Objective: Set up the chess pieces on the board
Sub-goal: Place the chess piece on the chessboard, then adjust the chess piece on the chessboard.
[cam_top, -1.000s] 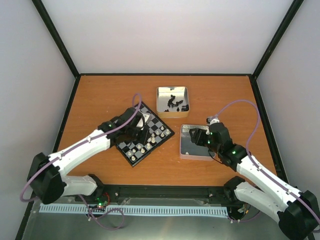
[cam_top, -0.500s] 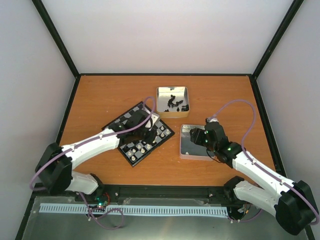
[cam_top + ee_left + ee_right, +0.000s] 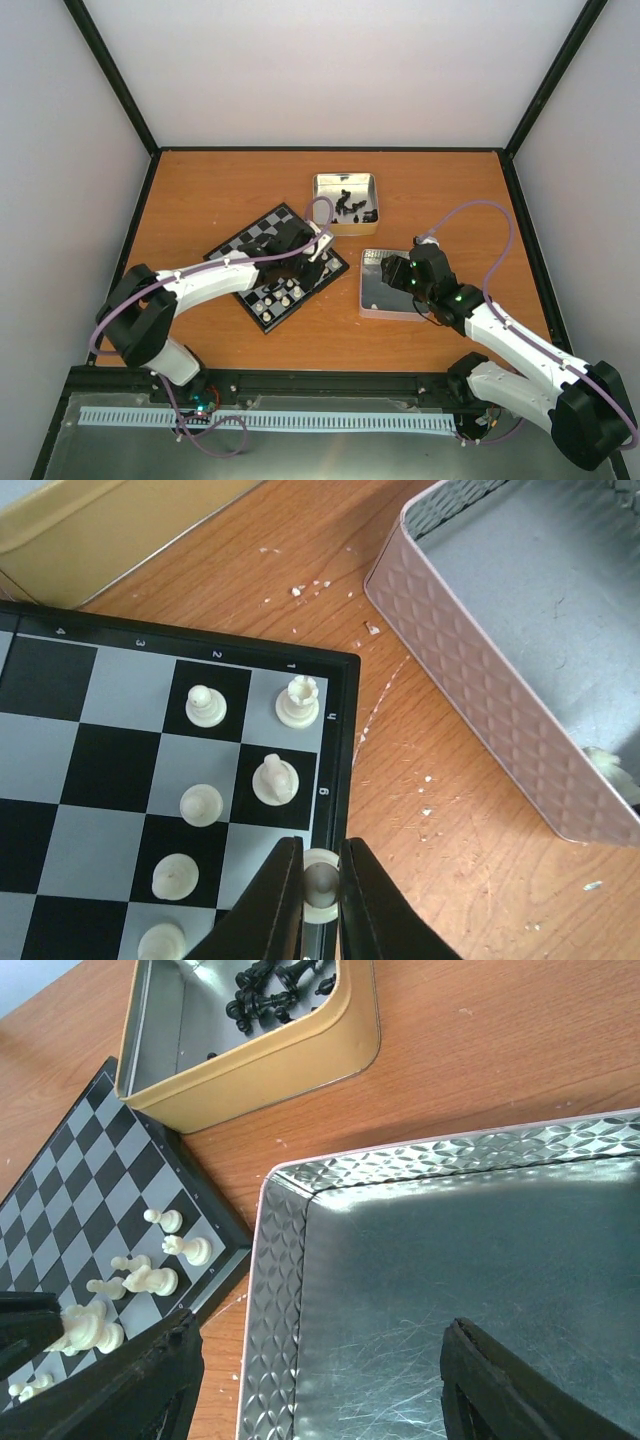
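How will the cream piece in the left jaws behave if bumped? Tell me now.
Probably very light: the cream piece is tiny, narrower than a square of the board. Likely tippy: neighbours like the rook stand tall on small bases. It may slip, as the left jaws pinch smooth round sides.

Scuffed wood-grain table [image 3: 480,810], shiny embossed metal tin [image 3: 470,660], smooth gold tin [image 3: 300,1055], glossy plastic chess pieces [image 3: 275,780]; matt board [image 3: 110,770]
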Robot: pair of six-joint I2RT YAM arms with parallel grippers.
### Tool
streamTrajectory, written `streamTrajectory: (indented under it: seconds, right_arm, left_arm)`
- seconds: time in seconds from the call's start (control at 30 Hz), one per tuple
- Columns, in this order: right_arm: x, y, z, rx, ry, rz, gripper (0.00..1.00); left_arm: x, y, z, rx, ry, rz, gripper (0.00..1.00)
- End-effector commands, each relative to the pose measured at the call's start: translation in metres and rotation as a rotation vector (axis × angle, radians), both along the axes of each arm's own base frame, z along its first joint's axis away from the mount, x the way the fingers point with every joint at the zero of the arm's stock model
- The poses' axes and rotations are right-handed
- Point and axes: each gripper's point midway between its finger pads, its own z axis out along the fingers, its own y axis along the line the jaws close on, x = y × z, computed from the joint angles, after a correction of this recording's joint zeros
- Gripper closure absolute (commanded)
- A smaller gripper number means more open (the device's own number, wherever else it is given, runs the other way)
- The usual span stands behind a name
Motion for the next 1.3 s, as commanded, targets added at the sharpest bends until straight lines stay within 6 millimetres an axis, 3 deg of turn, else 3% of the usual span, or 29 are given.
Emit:
streamTrajectory:
  seconds: [0.0,0.83,1.13,1.27]
  right_arm:
    - [0.001,-0.005,-0.004,-0.012,0.003,-0.027,0.34]
    - [-0.006,-0.011,-0.007,0.001,0.01,-0.041,0.34]
    - [-0.006,-0.011,-0.004,0.005,0.008,-0.042,0.34]
    - [-0.006,-0.012,0.0,-0.006,0.001,-0.041,0.34]
  left_arm:
    - [0.013,-0.012,0.004,0.004,-0.057,-0.02,0.93]
    - [0.018,-0.001,-0.038,0.099,-0.024,0.027,0.9]
    - [0.012,-0.003,-0.024,0.071,-0.01,0.015,0.75]
    - [0.011,-0.001,-0.009,0.057,-0.024,0.022,0.74]
